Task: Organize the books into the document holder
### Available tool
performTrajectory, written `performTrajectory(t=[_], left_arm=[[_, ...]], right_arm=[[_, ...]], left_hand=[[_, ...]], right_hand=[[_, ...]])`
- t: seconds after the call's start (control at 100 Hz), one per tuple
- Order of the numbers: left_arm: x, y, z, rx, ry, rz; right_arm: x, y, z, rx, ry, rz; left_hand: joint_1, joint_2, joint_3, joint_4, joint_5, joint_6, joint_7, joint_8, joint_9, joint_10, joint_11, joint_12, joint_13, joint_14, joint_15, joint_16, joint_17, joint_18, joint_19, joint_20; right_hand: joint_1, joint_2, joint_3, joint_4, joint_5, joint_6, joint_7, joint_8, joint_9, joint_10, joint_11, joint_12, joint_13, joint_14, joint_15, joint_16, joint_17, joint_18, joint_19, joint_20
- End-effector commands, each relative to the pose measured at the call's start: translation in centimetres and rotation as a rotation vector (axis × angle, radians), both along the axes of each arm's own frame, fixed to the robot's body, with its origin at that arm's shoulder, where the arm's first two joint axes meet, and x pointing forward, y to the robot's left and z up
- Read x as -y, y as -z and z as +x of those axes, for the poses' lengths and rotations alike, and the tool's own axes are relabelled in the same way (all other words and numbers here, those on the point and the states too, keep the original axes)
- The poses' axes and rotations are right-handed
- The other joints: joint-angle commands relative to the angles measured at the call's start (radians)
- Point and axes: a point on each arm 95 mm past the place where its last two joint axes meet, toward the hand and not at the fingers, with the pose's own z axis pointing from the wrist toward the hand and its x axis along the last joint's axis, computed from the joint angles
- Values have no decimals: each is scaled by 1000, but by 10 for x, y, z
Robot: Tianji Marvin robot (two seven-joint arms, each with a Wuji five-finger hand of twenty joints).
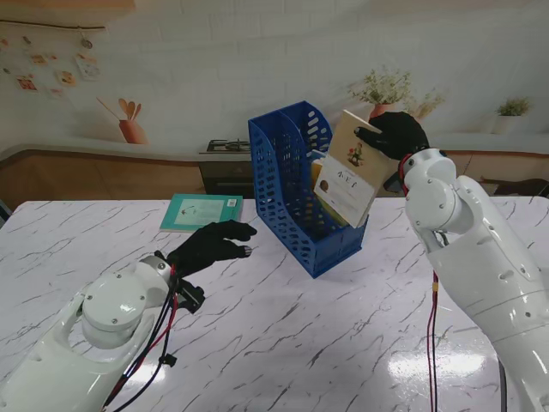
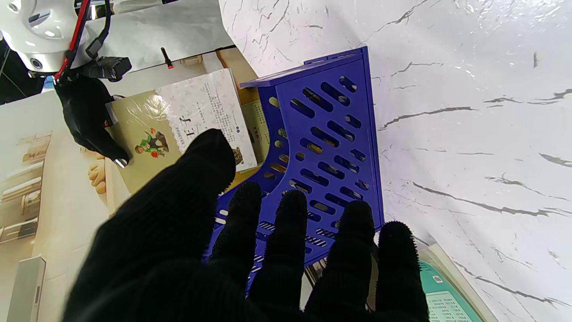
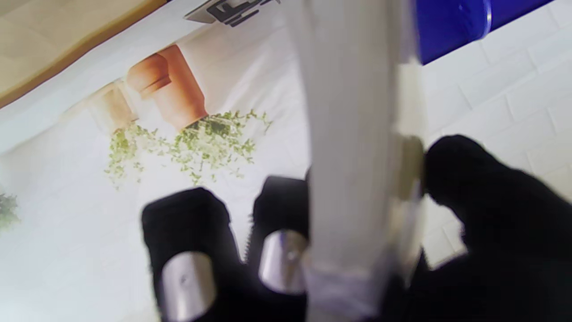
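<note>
Bench (image 1: 283,343): white marble pattern with dark veins, glossy, light glare near its right front. All else sits on the printed kitchen backdrop behind the bench's far edge. Stove burner (image 1: 227,146) on a counter, roughly centre. Left of the stove: terracotta utensil pot (image 1: 132,130) with wooden spoons. Further left, up the wall: small cards or tags (image 1: 51,73), too small to read. Right of the stove: terracotta pot with pale flowering plant (image 1: 382,90), also blurred in the right wrist view (image 3: 170,85). Far right of the stove: small green plant in a white pot (image 1: 513,112). White brick wall (image 1: 257,51) above the stove.
</note>
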Motion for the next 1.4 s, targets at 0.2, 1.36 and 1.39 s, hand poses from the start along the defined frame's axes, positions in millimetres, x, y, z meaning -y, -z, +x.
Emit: performTrajectory(t=[0.2, 1.36, 1.39], left_arm=[[-3, 3, 1, -8, 12, -8], [-7, 6, 5, -27, 20, 7], [-7, 6, 5, -26, 19, 7]], right_arm=[[-16, -4, 16, 56, -15, -30], [-38, 63, 23, 129, -60, -212], [-38, 65, 22, 132, -58, -213]], left_hand=[[-7, -20, 15, 19, -5, -19, -5, 4, -34, -30, -12, -9, -27, -20, -29, -6, -11, -34, -39, 20], [-12, -8, 6, 17, -6, -17, -7, 3, -39, -24, -13, -10, -29, -20, -27, -5, -12, -44, -46, 23], [-11, -7, 7, 17, -6, -16, -7, 3, -39, -25, -13, -10, -30, -20, -27, -5, -12, -44, -46, 23]], right_hand=[[3, 51, 70, 76, 101, 117, 229, 37, 120, -56, 23, 17, -16, -247, 29, 25, 59, -388, 280, 25], [-34, 61, 41, 82, 78, 51, 247, 15, 96, -88, 38, 23, -14, -266, 17, 16, 62, -433, 280, -17], [-35, 61, 40, 82, 77, 49, 246, 15, 95, -88, 38, 24, -14, -265, 17, 16, 62, -433, 280, -17]])
